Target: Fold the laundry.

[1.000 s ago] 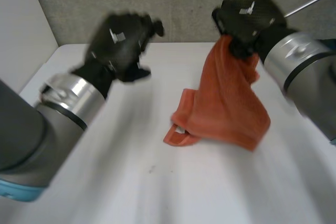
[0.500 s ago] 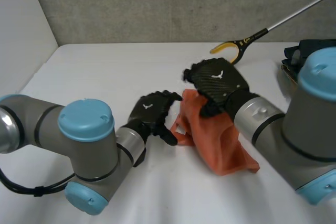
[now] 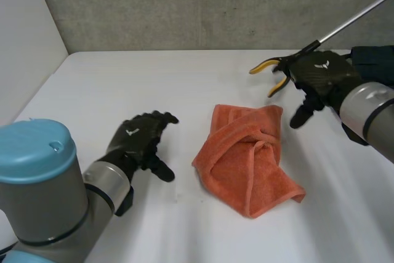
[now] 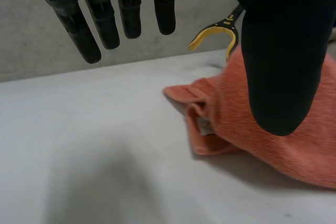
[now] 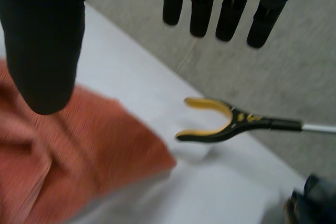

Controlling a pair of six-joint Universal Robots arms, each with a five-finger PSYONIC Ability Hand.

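Note:
An orange towel (image 3: 249, 158) lies crumpled in a loose heap on the white table (image 3: 123, 84), near the middle. My left hand (image 3: 138, 141) hovers to its left, a short way off, with straight fingers (image 4: 105, 22) and nothing in it; the towel (image 4: 273, 129) lies beyond its thumb. At the towel's far right corner my right hand (image 3: 320, 78) is off the cloth, its fingers (image 5: 231, 9) spread and empty, with the towel (image 5: 68, 150) below its thumb.
A grabber tool with a yellow and black claw (image 3: 271, 69) and a silver shaft reaches in above the table from the back right, close behind my right hand; the claw (image 5: 210, 121) sits past its fingertips. Dark cloth (image 3: 375, 60) is piled at the table's right edge. A grey wall runs behind.
My right hand let go of the towel, which dropped into a heap, and pulled back to the right. My left hand came down beside the towel, then drew back to the left.

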